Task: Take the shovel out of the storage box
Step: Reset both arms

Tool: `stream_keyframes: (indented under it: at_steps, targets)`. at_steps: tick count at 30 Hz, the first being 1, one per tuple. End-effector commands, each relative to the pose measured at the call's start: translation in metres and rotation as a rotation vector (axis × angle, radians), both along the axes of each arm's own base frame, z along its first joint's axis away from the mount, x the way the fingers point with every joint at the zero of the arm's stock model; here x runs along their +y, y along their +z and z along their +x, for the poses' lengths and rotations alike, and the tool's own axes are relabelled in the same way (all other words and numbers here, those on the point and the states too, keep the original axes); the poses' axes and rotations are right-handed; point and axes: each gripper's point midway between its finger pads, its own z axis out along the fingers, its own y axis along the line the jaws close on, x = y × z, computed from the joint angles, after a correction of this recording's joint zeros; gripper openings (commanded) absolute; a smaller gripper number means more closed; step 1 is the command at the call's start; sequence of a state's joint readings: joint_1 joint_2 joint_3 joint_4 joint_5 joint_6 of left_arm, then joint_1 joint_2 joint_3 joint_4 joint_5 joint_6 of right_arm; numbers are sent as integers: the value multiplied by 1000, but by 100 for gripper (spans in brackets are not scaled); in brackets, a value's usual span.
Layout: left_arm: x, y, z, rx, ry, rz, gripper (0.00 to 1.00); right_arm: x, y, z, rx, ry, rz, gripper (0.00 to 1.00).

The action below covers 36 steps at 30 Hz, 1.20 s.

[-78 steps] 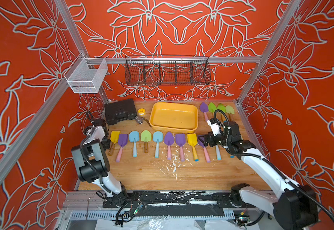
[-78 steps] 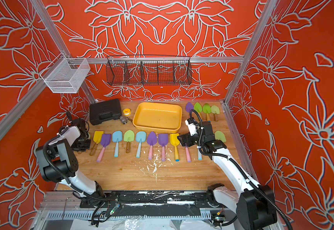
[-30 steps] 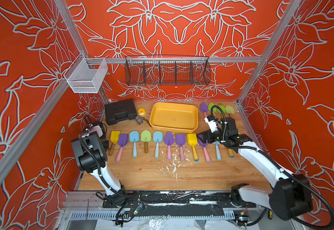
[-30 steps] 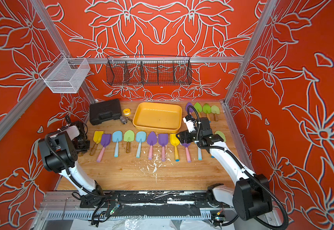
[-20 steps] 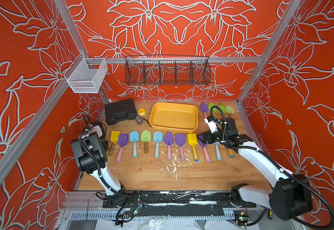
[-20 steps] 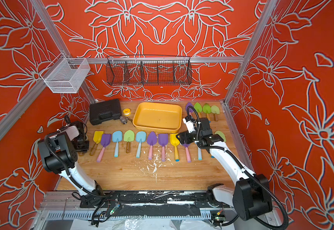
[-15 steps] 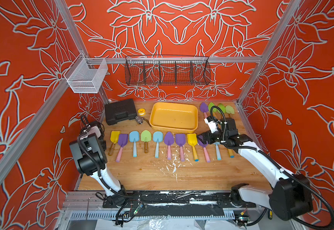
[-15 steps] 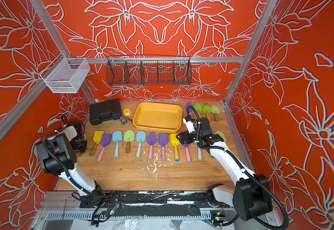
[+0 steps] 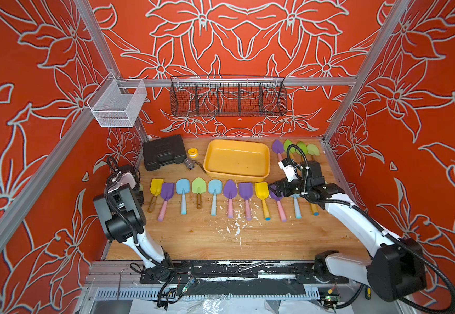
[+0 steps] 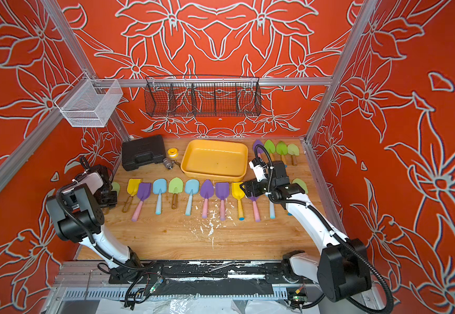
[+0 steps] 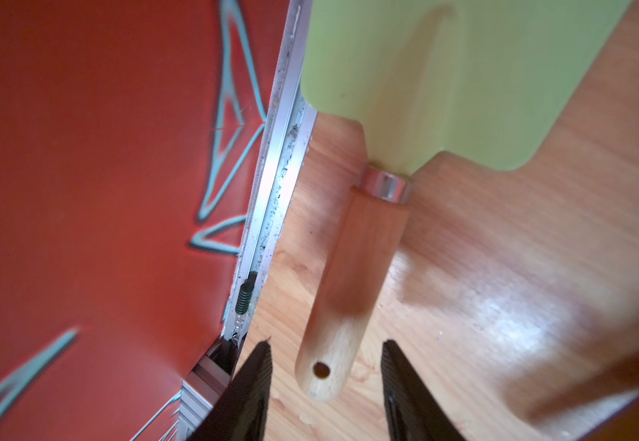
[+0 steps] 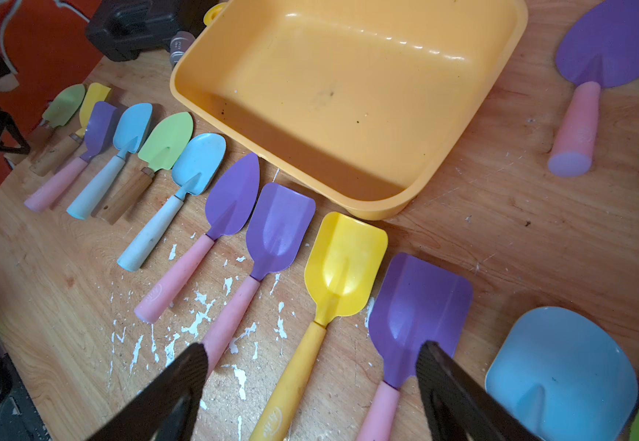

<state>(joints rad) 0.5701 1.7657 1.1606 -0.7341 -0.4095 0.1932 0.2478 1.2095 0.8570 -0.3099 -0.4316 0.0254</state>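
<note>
Wooden table (image 9: pixel 221 239) holds sixteen shovels (image 10: pixel 206 190): twelve in a row before the storage box (image 9: pixel 236 159), four beside it at the back; six green, five purple, three blue, two yellow. The one box lies bare. Your left gripper (image 11: pixel 325 343) stands half open astride the butt of the end green shovel (image 11: pixel 352 275), touching nothing; its handle runs straight away from the fingers (image 11: pixel 251 389). Your right gripper (image 12: pixel 313 346) gapes wide over a purple shovel (image 12: pixel 419 305), empty.

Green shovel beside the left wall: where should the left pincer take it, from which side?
Grip the shovel by its wooden handle, from the free end, jaws either side. It lies flat, straight and narrow, and the left pincer straddles that end; the blade looks too broad and hugs the wall.
</note>
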Motion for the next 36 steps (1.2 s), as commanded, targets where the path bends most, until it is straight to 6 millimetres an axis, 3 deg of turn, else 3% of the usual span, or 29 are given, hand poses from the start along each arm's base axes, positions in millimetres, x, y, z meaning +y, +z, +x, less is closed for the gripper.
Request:
stream_keyframes:
  at_steps: [1, 5, 11, 16, 20, 24, 27, 29, 32, 36]
  targets:
    - [-2, 20, -1, -33, 17, 13, 49, 0, 19, 3, -50, 10, 3, 88]
    - [-12, 47, 10, -86, -25, 59, 50, -3, 21, 3, -64, -2, -7, 89]
    - [-46, 90, 16, -176, -103, 122, 50, -7, 27, 4, -85, -12, -32, 90]
    - [-97, 125, 19, -329, -183, 111, 51, -16, 34, 4, -92, -57, -59, 90]
    - [-149, 172, 25, -604, -263, 41, 51, -29, 48, 5, -134, -129, -73, 91]
    - [-199, 235, 26, -963, -407, -21, 68, -46, 62, 6, -195, -218, -92, 94]
    - [-230, 272, 22, -1169, -518, -107, 76, -61, 70, 4, -231, -290, -112, 96]
    - [-247, 291, 20, -1262, -596, -152, 98, -69, 75, 0, -262, -326, -113, 98]
    - [-262, 303, 22, -1309, -678, -186, 97, -79, 83, -5, -319, -370, -113, 98]
    - [-267, 294, 35, -1301, -714, -189, 97, -92, 86, -11, -360, -434, -135, 98]
